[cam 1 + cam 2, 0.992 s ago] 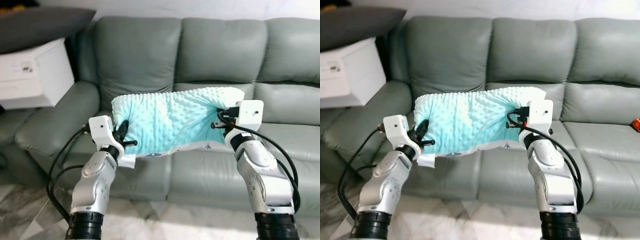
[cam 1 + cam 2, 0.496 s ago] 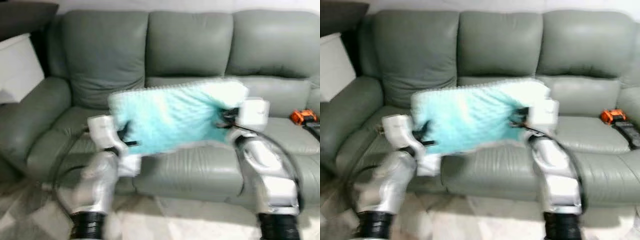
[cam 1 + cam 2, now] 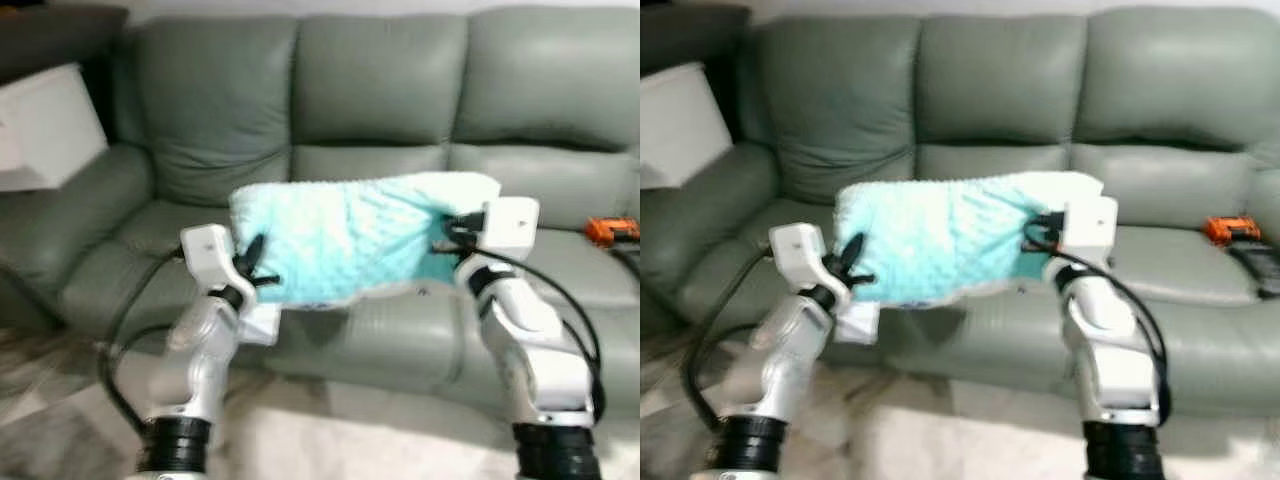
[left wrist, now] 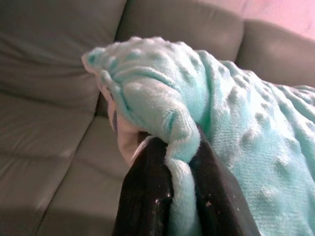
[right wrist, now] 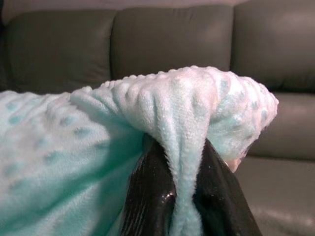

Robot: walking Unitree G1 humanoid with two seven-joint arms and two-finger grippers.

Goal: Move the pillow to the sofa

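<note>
The pillow (image 3: 350, 235) is mint-green plush with raised dots, stretched sideways in the air over the grey-green sofa (image 3: 380, 90) seat, its 9 and 3 o'clock ends bunched, the 3 o'clock end slightly higher.

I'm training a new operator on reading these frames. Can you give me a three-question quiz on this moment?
1. True or false: the pillow already rests on the sofa seat.
2. Multiple choice: how is the pillow held? A) by the left tool alone; B) by the right tool alone; C) by both tools, one pinching each end.
3. Fill in: the small object lying on the sofa seat to the robot's right is ____ in colour.

Key: 1 false, it is held up in front of the sofa; 2 C; 3 orange.
</note>
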